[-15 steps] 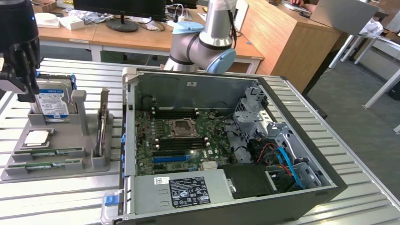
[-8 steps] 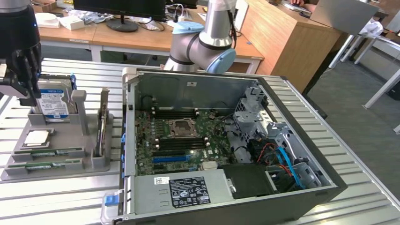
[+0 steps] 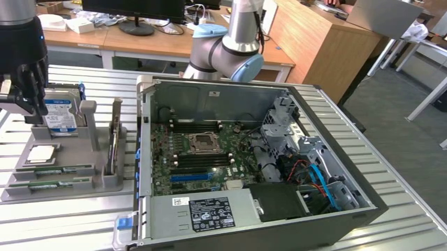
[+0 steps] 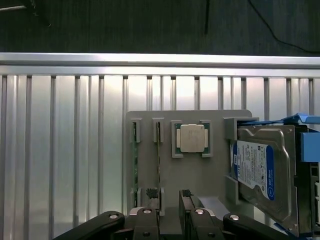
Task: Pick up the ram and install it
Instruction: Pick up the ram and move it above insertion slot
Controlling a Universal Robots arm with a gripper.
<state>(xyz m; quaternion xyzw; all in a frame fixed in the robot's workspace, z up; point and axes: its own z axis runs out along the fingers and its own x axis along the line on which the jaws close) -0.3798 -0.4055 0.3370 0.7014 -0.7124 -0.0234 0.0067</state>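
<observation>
We are seeing the gripper point(image 4: 170, 192) hovering, fingers spread and holding nothing, over the grey holder point(image 3: 84, 151), where the ram point(image 3: 52, 170) is standing on edge in a slot below it, untouched. The holder is sitting on a slatted aluminium table point(image 3: 70, 219) beside an open computer case point(image 3: 209, 97), in an office with wooden desks point(image 3: 321, 47). The ram's long axis is running parallel to the slats.

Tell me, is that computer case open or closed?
Open. The computer case lies on the table with its side panel off and its open face up, so the motherboard and the cables inside are in plain view.
</observation>
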